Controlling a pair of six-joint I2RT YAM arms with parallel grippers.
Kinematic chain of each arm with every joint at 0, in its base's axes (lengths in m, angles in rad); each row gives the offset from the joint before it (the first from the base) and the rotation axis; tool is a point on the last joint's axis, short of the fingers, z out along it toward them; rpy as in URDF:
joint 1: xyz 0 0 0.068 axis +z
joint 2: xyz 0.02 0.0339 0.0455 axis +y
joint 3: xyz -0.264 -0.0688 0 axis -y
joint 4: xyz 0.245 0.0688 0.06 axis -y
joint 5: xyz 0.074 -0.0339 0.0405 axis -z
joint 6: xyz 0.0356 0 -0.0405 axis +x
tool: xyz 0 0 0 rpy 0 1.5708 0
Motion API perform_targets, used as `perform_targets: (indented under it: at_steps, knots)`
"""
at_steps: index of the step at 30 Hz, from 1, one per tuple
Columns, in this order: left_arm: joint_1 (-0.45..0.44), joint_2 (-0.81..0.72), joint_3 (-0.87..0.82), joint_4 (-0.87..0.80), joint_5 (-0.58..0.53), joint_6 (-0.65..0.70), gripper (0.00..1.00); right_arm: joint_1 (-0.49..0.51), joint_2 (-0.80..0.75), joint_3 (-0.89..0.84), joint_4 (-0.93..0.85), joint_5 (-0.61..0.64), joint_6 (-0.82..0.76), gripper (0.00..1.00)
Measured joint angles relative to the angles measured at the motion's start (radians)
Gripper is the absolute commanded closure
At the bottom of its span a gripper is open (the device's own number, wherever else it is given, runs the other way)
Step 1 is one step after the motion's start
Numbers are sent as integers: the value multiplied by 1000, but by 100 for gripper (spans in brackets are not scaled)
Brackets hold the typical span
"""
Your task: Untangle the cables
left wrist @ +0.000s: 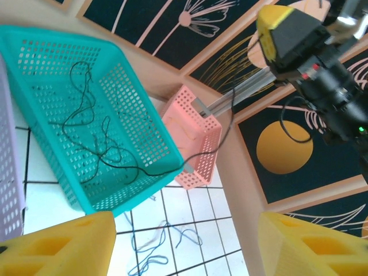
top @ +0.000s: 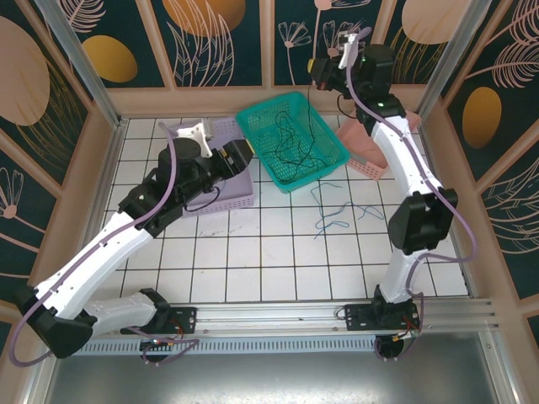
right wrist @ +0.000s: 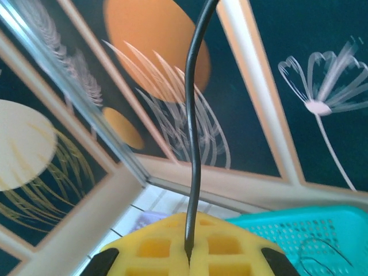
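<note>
The black cable (top: 290, 145) lies in loose loops inside the teal basket (top: 253, 126), and one strand rises to my right gripper (top: 318, 74). That gripper is held high above the basket's far side, shut on the black cable (right wrist: 192, 144), with the strand pinched between its yellow pads (right wrist: 155, 247). The blue cable (top: 337, 215) lies as a loose squiggle on the white tiles in front of the basket. My left gripper (top: 247, 154) hovers at the basket's left edge, open with nothing between its fingers (left wrist: 57, 244). Its view shows the black cable (left wrist: 98, 144) and the blue cable (left wrist: 150, 246).
A lavender basket (top: 223, 198) sits under my left arm, to the left of the teal one. A pink basket (top: 370, 160) stands at the back right against the wall. Walls (top: 93, 168) enclose the tiled table on three sides.
</note>
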Motion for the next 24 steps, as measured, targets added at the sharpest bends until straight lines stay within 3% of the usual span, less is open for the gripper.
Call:
perform_targets:
  at_steps: [12, 13, 16, 19, 24]
  knots:
    - [0, -45, -130, -2, 8, -55, 40, 79, 480, 312, -317, 47, -51, 100]
    - [0, -45, -131, -3, 8, -55, 40, 89, 518, 342, -343, 47, -49, 96]
    - [0, -49, -131, -6, 8, -55, 40, 111, 592, 400, -405, 40, -27, 67]
    - [0, -51, -131, -7, 8, -55, 40, 114, 621, 430, -451, 37, -2, 50]
    - [0, -49, -131, -7, 8, -55, 40, 101, 610, 475, -480, 52, 27, 42]
